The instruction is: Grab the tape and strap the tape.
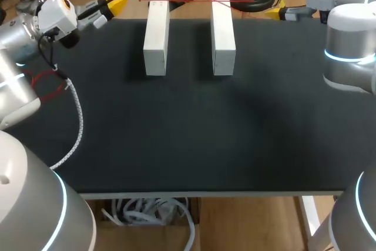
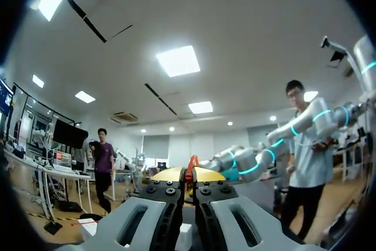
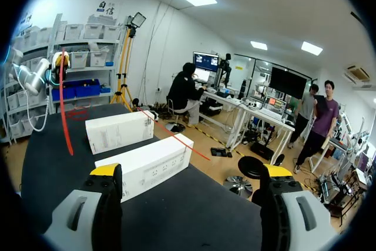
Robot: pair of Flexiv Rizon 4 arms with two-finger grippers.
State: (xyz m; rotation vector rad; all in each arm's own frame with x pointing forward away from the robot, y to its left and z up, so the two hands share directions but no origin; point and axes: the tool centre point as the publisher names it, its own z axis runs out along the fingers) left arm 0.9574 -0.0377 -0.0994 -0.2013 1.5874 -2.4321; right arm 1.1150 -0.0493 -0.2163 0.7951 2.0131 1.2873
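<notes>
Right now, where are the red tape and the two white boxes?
red tape [image 1: 194, 0], head view, on the stretch between the boxes.
left white box [image 1: 156, 36], head view, on its top face.
right white box [image 1: 223, 33], head view, on its top face.

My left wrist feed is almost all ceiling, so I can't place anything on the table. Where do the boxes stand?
Observer: Two white boxes, the left box and the right box, stand side by side near the far edge of the table, with a gap between them.
Operator: And the tape?
Observer: The red tape runs across the far ends of both boxes.
Operator: Is the right gripper on it?
Observer: No. The right gripper is open with nothing between its fingers, off at the far right, apart from the boxes.
</notes>
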